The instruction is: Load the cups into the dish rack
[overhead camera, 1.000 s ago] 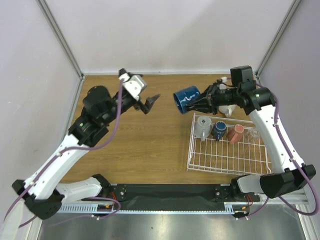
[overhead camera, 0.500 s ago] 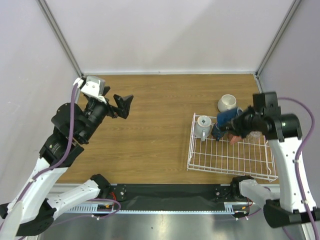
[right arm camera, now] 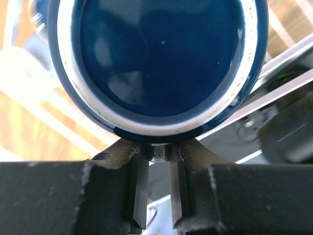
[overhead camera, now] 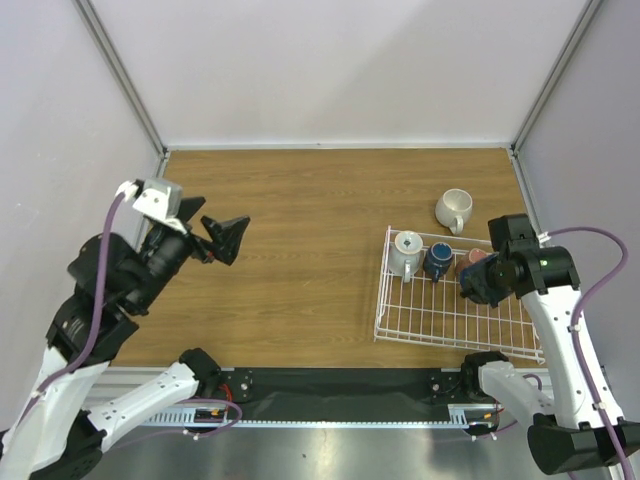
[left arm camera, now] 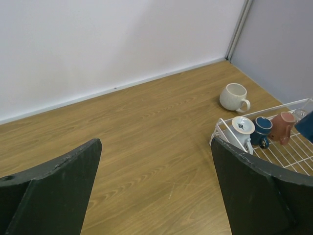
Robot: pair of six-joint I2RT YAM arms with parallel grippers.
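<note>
Left fingers (left arm camera: 58, 186): spread wide, above the wooden surface (left arm camera: 146, 127).
Right fingers (right arm camera: 139, 196): pinching the dark blue mug (right arm camera: 156, 58) by its handle, over the dish rack (overhead camera: 440, 315).

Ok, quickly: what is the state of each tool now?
Left tool: open, holding nothing.
Right tool: closed on the handle of the dark blue mug.

Both arms are white shells with black joints: the left arm (overhead camera: 62, 375) and the right arm (overhead camera: 561, 335). A purple cable (overhead camera: 104, 235) loops along each. The left gripper (overhead camera: 232, 240) has black wedge-shaped fingers (left arm camera: 54, 191) with scuffed edges, under a grey camera block (overhead camera: 160, 197).
</note>
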